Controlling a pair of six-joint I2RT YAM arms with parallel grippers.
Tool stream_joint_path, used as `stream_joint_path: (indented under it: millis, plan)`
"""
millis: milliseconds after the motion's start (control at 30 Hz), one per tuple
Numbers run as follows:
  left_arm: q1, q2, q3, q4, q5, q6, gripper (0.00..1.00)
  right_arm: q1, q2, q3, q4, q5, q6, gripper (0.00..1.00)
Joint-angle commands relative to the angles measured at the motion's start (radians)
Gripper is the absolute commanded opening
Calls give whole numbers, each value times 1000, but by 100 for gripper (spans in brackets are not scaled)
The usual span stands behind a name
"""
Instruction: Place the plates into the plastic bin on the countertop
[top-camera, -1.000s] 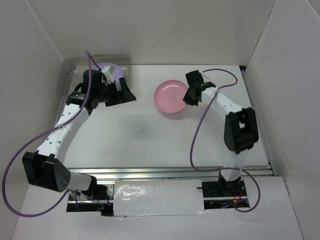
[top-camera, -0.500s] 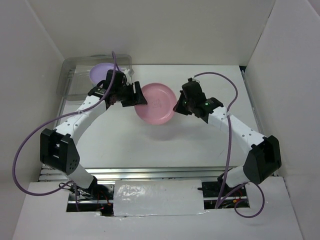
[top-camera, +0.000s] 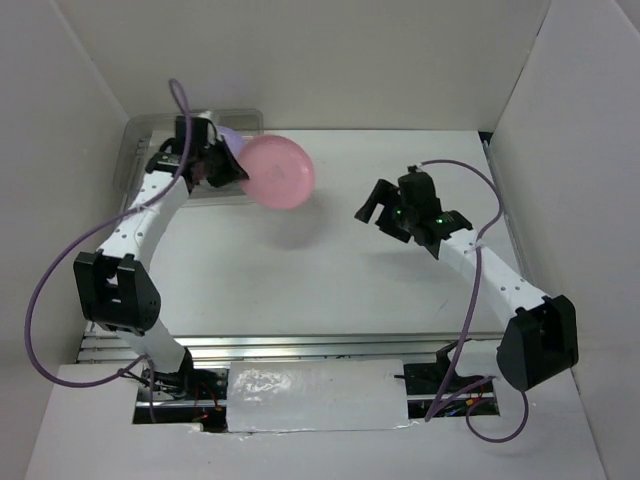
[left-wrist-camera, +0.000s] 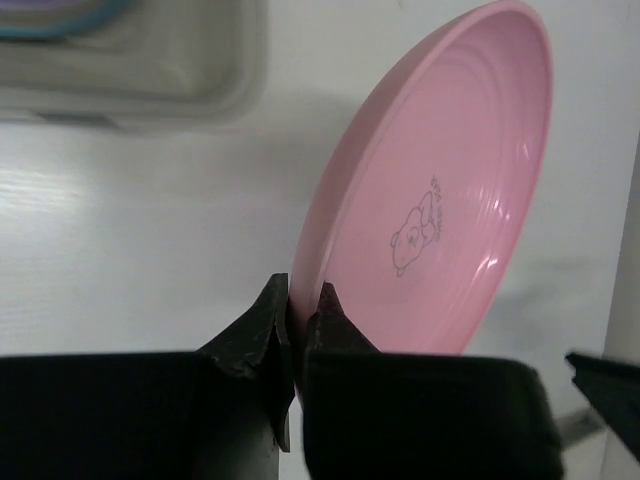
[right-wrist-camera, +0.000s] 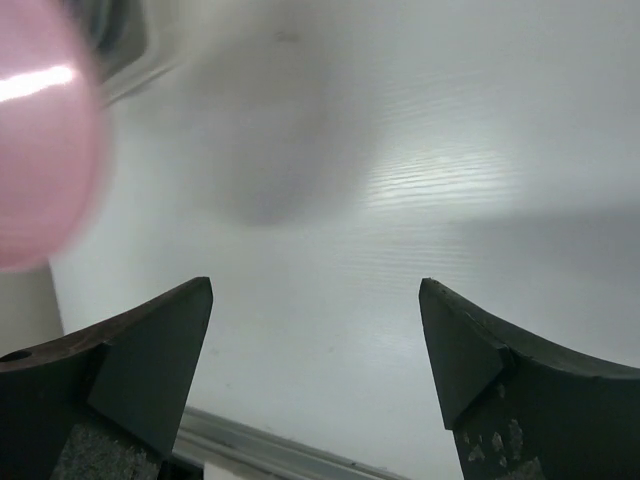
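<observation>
**Top view.** Your left gripper (top-camera: 238, 169) sits in the upper left of the frame, clamped on the rim of the pink plate (top-camera: 277, 171). The plate is held off the countertop (top-camera: 330, 280), tilted up on its edge, with a soft shadow on the white surface below it. It hangs just right of the plastic bin (top-camera: 140, 150), which stands in the upper left corner by the back wall. A purple plate (top-camera: 231, 136) shows inside the bin, partly hidden by your left arm. Your right gripper (top-camera: 371, 200) is right of centre, well apart from the pink plate. Its jaws are spread, with nothing between them. A metal rail (top-camera: 330, 345) runs along the countertop's lower edge.

**Left wrist view.** Both fingers are pinched onto the plate's lower rim at bottom centre. The plate stands steeply and rises toward the upper right. Its hollow face is turned right and carries a small bear print (left-wrist-camera: 415, 235). A corner of the bin lies blurred at upper left, apart from the plate. A purple and blue edge shows inside it at the very top. You cannot tell how many plates that is.

**Right wrist view.** One finger is at lower left and the other at lower right, wide apart, with only bare countertop between them. An out-of-focus pink patch at the upper left edge is the plate, clear of your right fingers.
</observation>
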Motion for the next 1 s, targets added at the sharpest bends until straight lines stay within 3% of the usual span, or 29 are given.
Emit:
stream_joint_path:
  millis: [0,100,267,567,633,667,700,867,967]
  plan:
    - [243,75,89,112,11,-111,0,-102,-66,-117,92,-112,-5,92]
    - [331,216,164,198,103,-144,0,-139,-76,-171,102,-148,-25,92]
    - [449,440,373,187,157,-190,0,-144,-99,-206,131,-201,-42,92]
    - [492,679,732,112,212,-225,0,-86,-134,-179,109,-192,-62,92]
    - [492,680,726,111,201,-231,30,-74,-149,-176,106,-175,-61,92]
    - [492,673,706,117,201,-231,53,-61,-152,-174,103,-173,-59,92]
    - [487,657,693,118,198,-231,99,-57,-155,-170,99,-169,-58,91]
    - [489,510,572,112,145,-228,99,-40,-172,-142,72,-139,-55,92]
    - [503,388,554,19,71,-227,99,-34,-180,-108,37,-123,-55,92]
